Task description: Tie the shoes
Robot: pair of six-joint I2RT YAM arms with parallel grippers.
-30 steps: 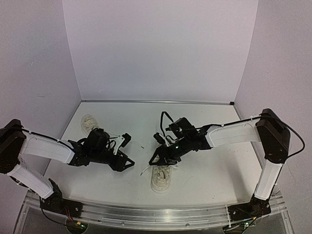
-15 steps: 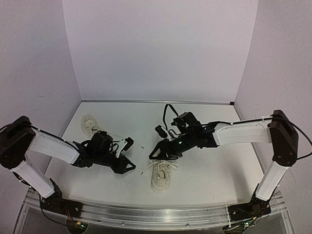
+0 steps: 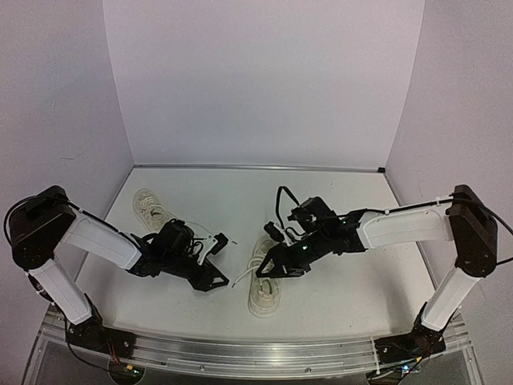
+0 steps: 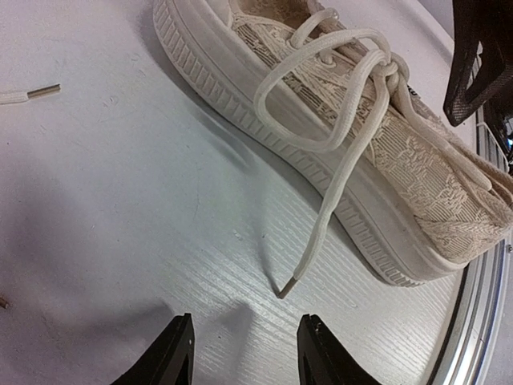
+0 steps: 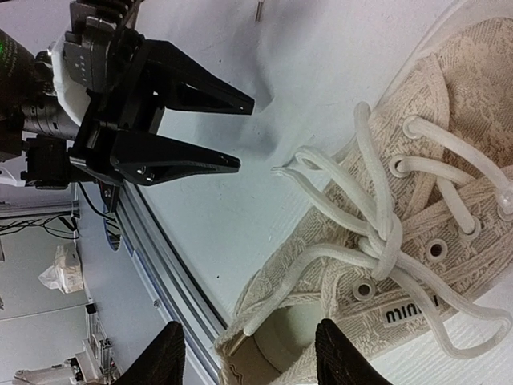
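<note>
One cream shoe (image 3: 262,298) lies near the front middle of the table, its white laces crossed in a knot (image 5: 385,241) with a loose loop (image 4: 321,104). My left gripper (image 3: 213,279) is open and empty, low over the table just left of this shoe; a lace tip (image 4: 285,289) lies just ahead of its fingers (image 4: 178,353). My right gripper (image 3: 269,268) is open and empty, hovering over the shoe's middle, above its opening (image 5: 321,329). The second shoe (image 3: 148,204) lies at the far left, behind my left arm.
White walls close the table at the back and on both sides. A metal rail (image 3: 256,349) runs along the near edge. Another loose lace tip (image 4: 32,94) lies on the table left of the shoe. My two grippers face each other closely across the shoe.
</note>
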